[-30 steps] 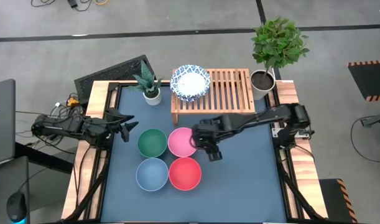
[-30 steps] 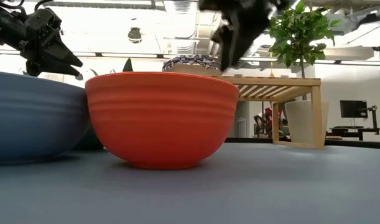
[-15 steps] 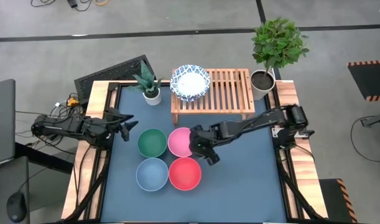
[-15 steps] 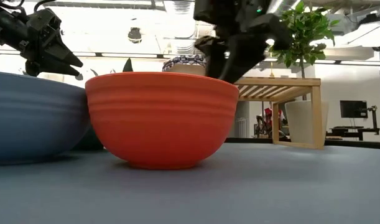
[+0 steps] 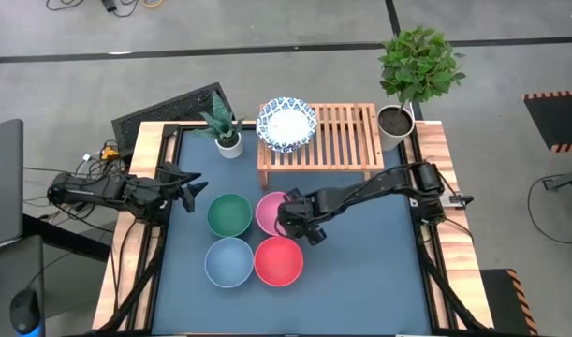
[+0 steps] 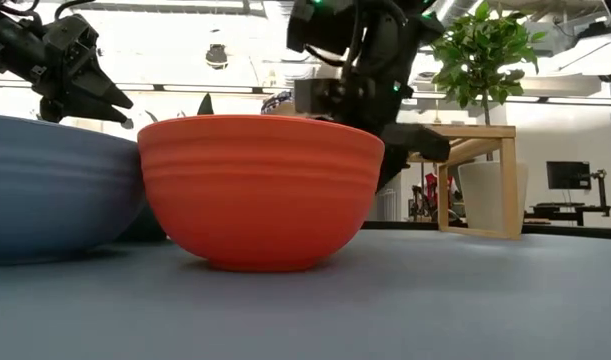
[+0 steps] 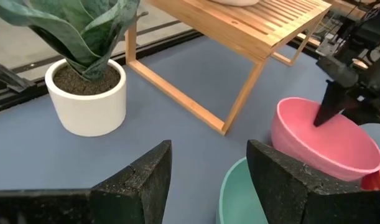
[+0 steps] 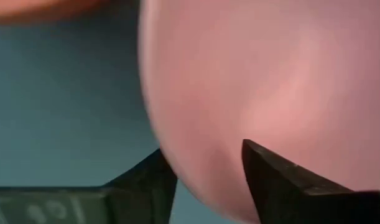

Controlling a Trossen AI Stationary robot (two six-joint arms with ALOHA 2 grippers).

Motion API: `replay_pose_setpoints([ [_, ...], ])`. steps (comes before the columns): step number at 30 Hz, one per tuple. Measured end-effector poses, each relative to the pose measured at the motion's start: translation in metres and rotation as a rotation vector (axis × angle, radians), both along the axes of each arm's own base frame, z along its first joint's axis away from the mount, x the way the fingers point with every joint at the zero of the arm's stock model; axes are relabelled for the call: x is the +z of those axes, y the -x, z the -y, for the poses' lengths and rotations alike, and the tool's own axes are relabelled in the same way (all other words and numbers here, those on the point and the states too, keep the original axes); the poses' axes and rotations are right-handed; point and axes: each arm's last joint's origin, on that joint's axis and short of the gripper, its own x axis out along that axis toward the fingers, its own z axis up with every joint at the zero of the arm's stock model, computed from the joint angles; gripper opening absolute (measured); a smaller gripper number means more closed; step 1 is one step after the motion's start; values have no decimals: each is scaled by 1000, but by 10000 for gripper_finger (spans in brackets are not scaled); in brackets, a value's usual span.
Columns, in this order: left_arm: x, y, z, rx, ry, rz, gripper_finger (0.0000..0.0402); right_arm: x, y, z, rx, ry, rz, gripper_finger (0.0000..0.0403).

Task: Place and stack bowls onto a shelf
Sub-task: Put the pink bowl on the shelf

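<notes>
Four bowls sit on the blue table: green (image 5: 229, 214), pink (image 5: 270, 212), light blue (image 5: 229, 262) and red (image 5: 278, 261). A white bowl with a blue-patterned rim (image 5: 286, 124) rests on the left end of the light-wood shelf (image 5: 337, 136). My right gripper (image 5: 288, 221) is open at the pink bowl's right rim. One finger (image 7: 329, 106) is inside the bowl (image 8: 270, 93) and the other is outside it. My left gripper (image 5: 197, 187) waits open at the table's left edge, left of the green bowl. My right gripper (image 8: 202, 155) straddles the pink bowl's right-hand wall (image 8: 190, 168), one finger inside and one outside, coming slanting down from the table's right. I cannot tell whether either finger touches the wall. The bowl stands upright on the table.
A small plant in a white pot (image 5: 228, 142) stands left of the shelf, and a taller plant in a white pot (image 5: 395, 122) stands at its right end. The table's right half (image 5: 370, 253) is bare blue surface.
My right gripper has gone down and toward the table's left, from beside the pink bowl to over its right rim. One finger now stands inside the bowl. The pink bowl has shifted slightly to the right; the other bowls have not moved.
</notes>
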Motion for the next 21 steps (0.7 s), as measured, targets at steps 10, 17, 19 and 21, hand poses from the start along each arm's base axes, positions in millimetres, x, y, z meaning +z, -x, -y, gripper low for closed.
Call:
replay_pose_setpoints([
  [10, 0, 0, 0, 0, 0, 0, 193, 18, 6, 2, -80, -33, 40, 24],
  [17, 0, 0, 0, 0, 0, 0, 193, 39, 11, -4, -116, -69, 84, 23],
  [19, 0, 0, 0, 0, 0, 0, 193, 50, 12, -8, -101, -87, 108, 23],
  [21, 0, 0, 0, 0, 0, 0, 193, 61, 14, -13, -89, -101, 144, 23],
])
